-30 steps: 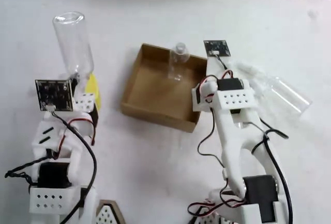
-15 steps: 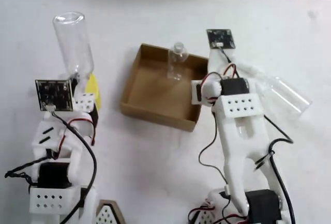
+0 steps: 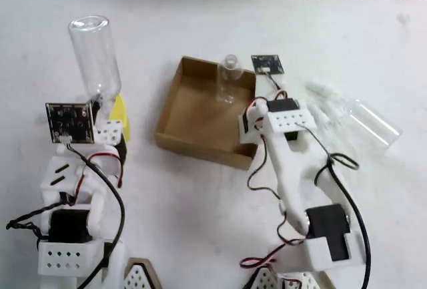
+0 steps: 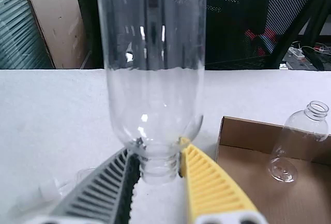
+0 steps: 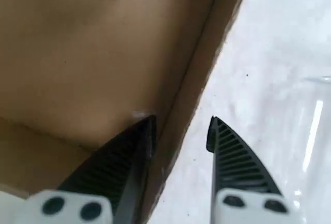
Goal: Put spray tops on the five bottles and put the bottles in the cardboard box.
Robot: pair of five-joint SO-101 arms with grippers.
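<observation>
My left gripper (image 4: pixel 159 168) is shut on the neck of a large clear bottle (image 4: pixel 151 74), held upside down above the table; the same bottle (image 3: pixel 93 52) stands at the left in the high view. The cardboard box (image 3: pixel 193 112) lies mid-table with a small clear bottle (image 3: pixel 228 79) leaning at its far wall. My right gripper (image 5: pixel 181 128) is open and straddles the box's right wall (image 5: pixel 199 74), one finger inside, the other outside. The right arm (image 3: pixel 283 121) hangs over that side of the box.
Clear bottles (image 3: pixel 367 121) lie on the white table to the right of the box, with pale spray parts (image 3: pixel 319 93) beside them. One bottle's edge (image 5: pixel 316 131) is close to my right gripper. The small bottle (image 4: pixel 297 144) and box (image 4: pixel 248 131) sit right of the held bottle.
The right arm has shifted a little to the left at the box's right wall. The left arm and its bottle have not moved.
</observation>
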